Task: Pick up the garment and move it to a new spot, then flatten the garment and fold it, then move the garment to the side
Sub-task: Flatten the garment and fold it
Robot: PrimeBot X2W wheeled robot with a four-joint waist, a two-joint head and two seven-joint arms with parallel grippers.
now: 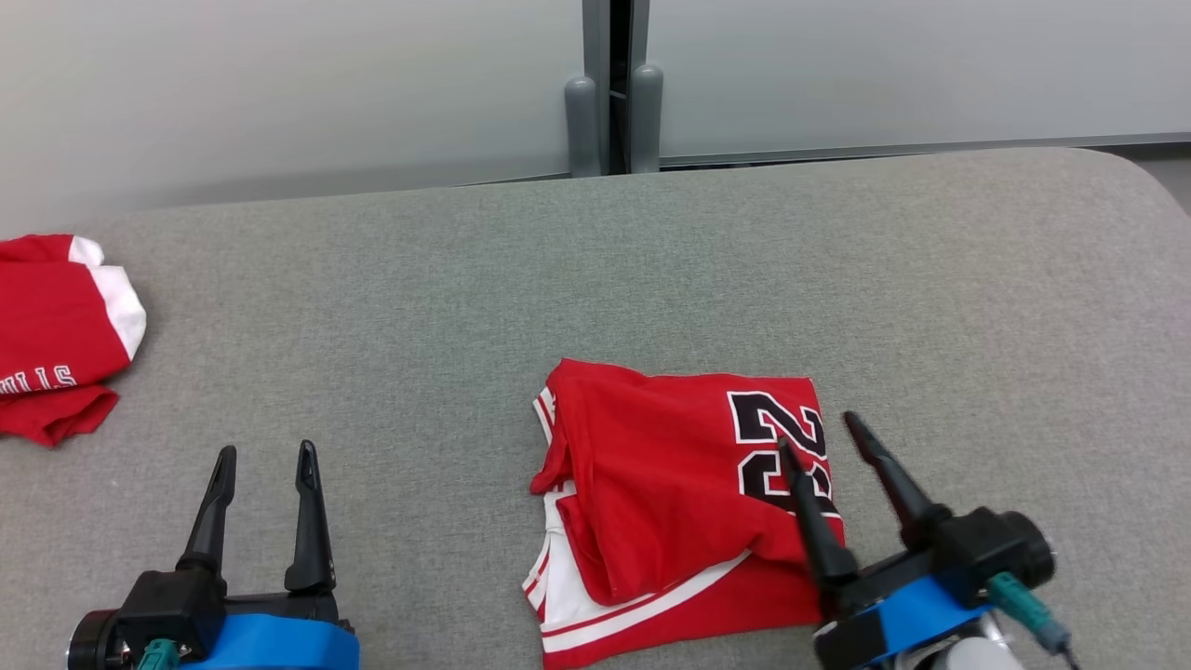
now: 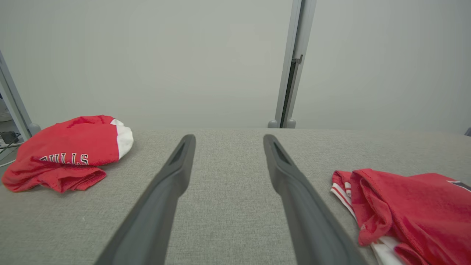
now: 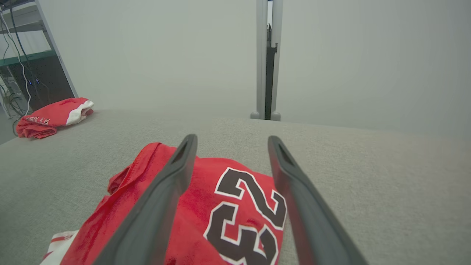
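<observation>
While both our grippers stand spread and empty, the folded red number 23 jersey lies on the grey padded table beneath our right gripper.
Its left finger crosses the black numeral and its right finger sits just past the jersey's edge; neither touches cloth. Our left gripper hovers over bare padding, with the jersey near on its right and a crumpled red BULLS garment well off to its left.
</observation>
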